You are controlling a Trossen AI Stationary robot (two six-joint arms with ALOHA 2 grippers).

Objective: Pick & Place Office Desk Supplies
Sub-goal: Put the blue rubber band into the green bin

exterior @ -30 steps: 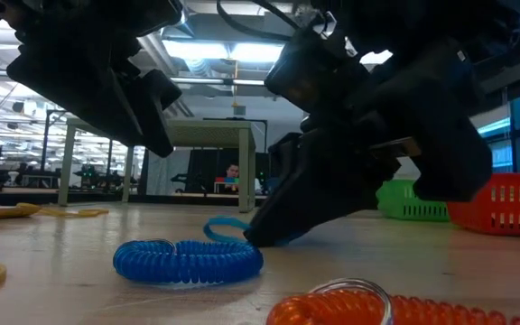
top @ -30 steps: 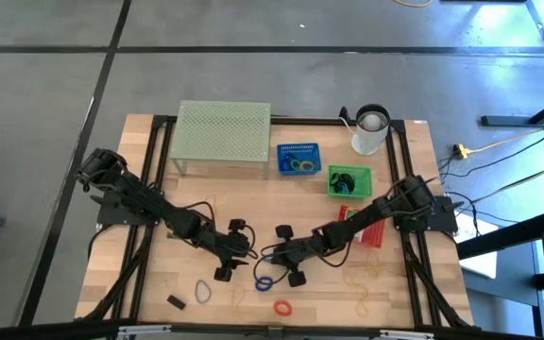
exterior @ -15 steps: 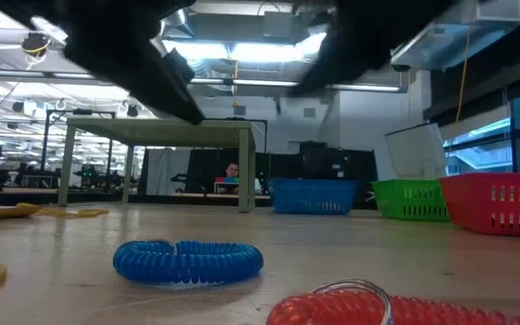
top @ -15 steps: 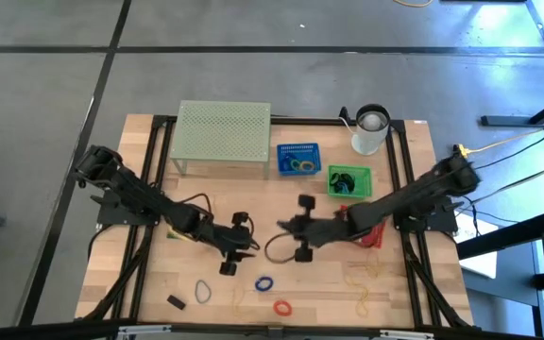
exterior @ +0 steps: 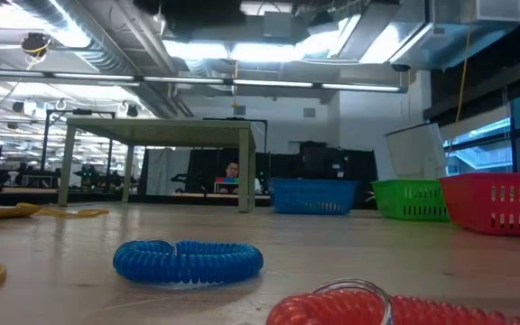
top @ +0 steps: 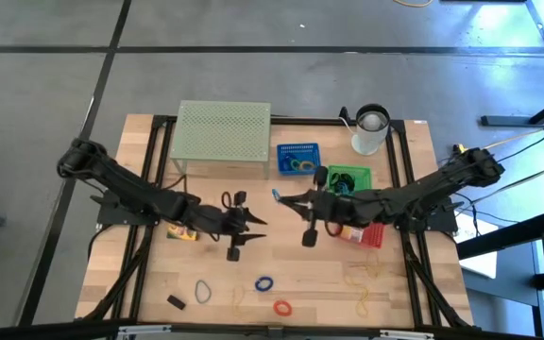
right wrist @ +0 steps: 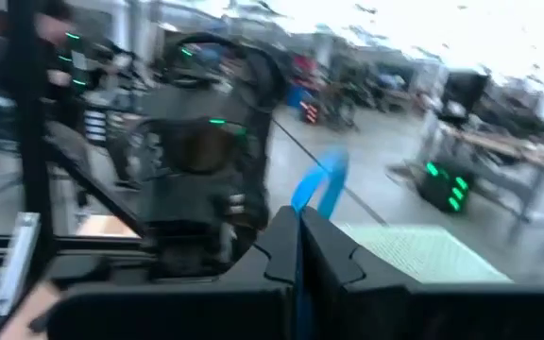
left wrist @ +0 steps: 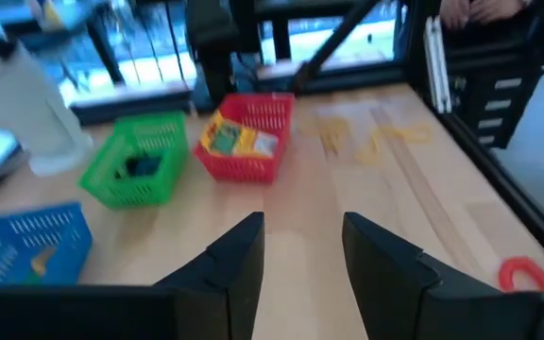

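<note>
Pinching a blue rubber-band loop point(right wrist: 317, 184) between fully closed fingers, the right gripper point(top: 280, 197) hangs above the tabletop point(top: 404, 283) near the blue basket point(top: 297, 158). The loop looks light, soft and stretchy, so a hold on its edge is enough. The left gripper point(left wrist: 296, 247) is empty, its fingers apart.

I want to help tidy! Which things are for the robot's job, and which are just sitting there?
For the job: blue band, in the right gripper; blue coil; red coil; black clip; yellow bands; yellow box; blue basket; green basket; red basket.
Just sitting: white cup; mesh stand.
</note>
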